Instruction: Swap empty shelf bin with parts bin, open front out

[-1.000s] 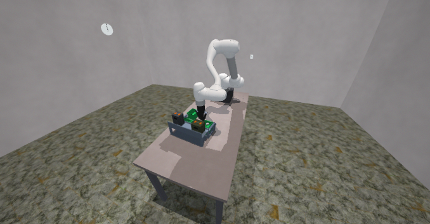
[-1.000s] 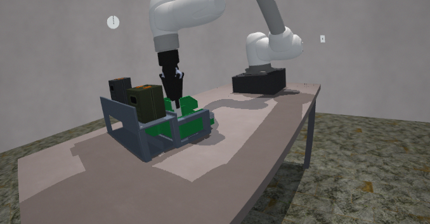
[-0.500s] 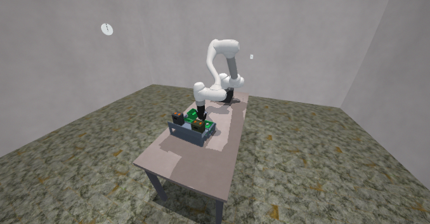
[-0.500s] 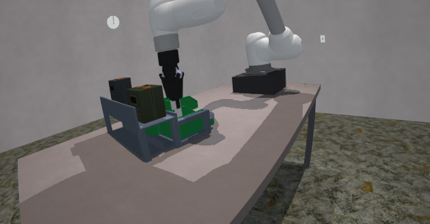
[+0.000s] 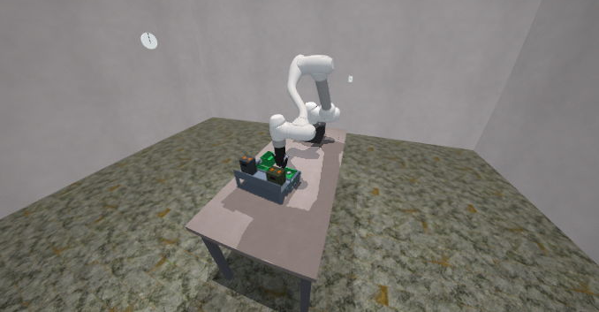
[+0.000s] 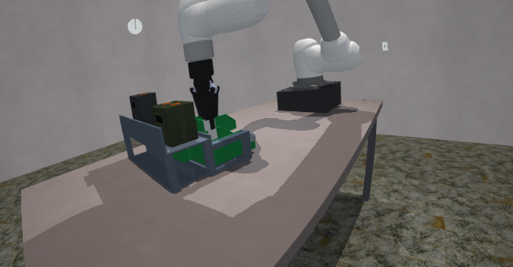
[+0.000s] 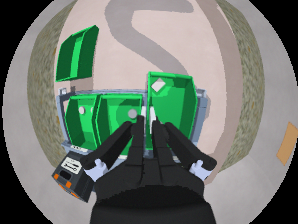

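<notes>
The green bin with parts (image 7: 177, 107) (image 6: 228, 153) (image 5: 290, 171) sits in the right bay of the grey-blue shelf (image 5: 261, 190) (image 6: 172, 175). Its front end sticks out past the neighbouring bins, and a white part (image 7: 158, 85) lies in it near the front. My gripper (image 7: 147, 112) (image 6: 210, 133) is at its left side wall. The fingers stand slightly apart, with a narrow gap around the wall; no firm hold shows. The other open green bin (image 7: 76, 55) (image 5: 268, 158) is on the table beyond the shelf front, on the left; it looks empty. Its exact tilt is hard to tell.
Two green bins (image 7: 81, 120) (image 7: 117, 120) stand in the shelf's left and middle bays, each with a round grey part. A dark box (image 5: 247, 165) (image 6: 143, 106) and an olive box (image 5: 276, 176) (image 6: 175, 123) stand on the upper board.
</notes>
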